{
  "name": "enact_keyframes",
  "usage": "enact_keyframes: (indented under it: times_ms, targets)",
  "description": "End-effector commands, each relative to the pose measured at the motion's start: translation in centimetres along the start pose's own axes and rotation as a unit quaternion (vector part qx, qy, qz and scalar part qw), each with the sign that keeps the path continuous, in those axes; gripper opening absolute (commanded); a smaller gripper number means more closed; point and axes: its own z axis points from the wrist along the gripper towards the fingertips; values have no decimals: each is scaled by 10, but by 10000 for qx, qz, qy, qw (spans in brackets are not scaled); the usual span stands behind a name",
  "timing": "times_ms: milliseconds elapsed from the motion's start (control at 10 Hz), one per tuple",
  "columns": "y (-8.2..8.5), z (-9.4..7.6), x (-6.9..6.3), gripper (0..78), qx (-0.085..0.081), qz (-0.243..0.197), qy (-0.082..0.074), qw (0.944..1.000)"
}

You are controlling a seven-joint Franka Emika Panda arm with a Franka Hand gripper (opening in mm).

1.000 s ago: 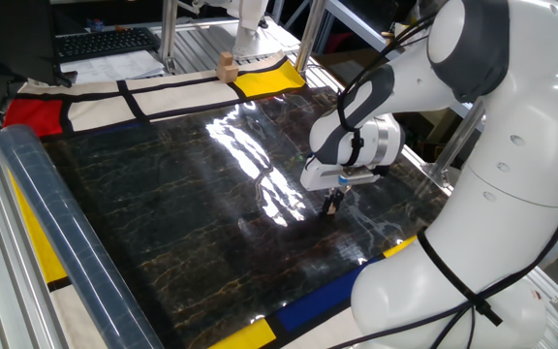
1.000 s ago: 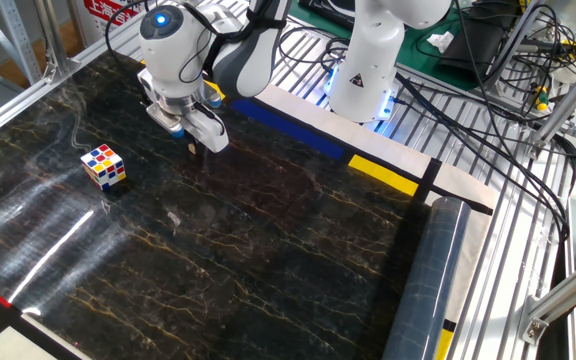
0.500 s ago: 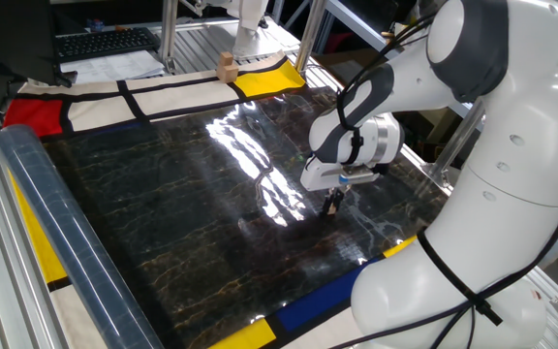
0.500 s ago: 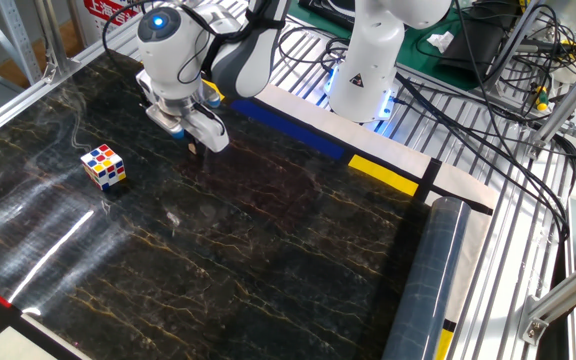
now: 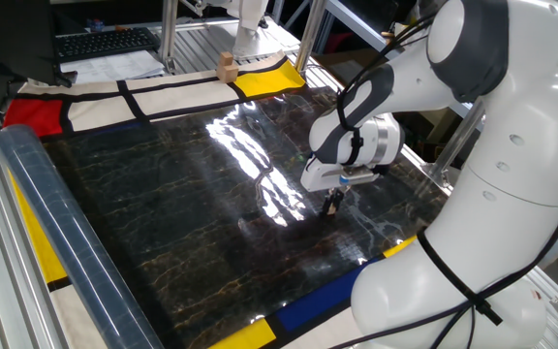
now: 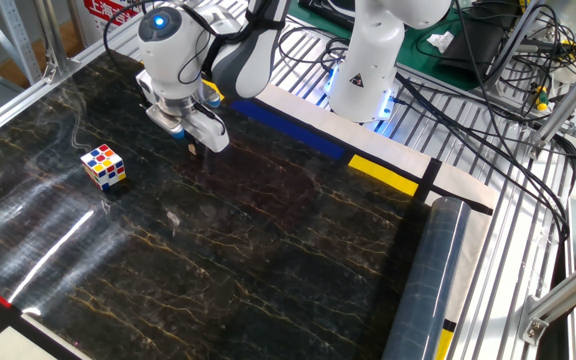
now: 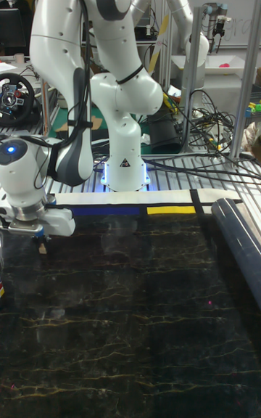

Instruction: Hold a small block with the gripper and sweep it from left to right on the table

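Observation:
My gripper [image 5: 332, 205] points straight down at the black marble table [image 5: 163, 204], near the side where the white arm's base stands. Its dark fingers are drawn close together on the small block [image 7: 42, 247], which shows only as a tiny tan speck at the fingertips, at or just above the surface. From the other fixed view the gripper [image 6: 192, 147] sits right of the table's [image 6: 268, 250] centre, with the block hidden by the fingers. In the tall view the gripper [image 7: 42, 245] is at the left edge of the table [image 7: 145, 302].
A multicoloured puzzle cube [image 6: 103, 166] lies on the marble a short way from the gripper. A larger tan wooden block [image 5: 226, 66] stands on the white border by the yellow panel. A clear plastic roll [image 5: 56, 223] lies along the side opposite the gripper.
The wrist edged very slightly sideways between the oldest frame and half a second ago. Since then nothing has visibly moved.

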Motion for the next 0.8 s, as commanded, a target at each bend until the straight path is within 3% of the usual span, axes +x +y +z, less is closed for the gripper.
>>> enact_keyframes:
  times_ms: [100,800]
  targets:
    - [0,0,-1,11,-4,-18,-13,10000]
    - [12,0,2,11,-18,66,-9,10000]
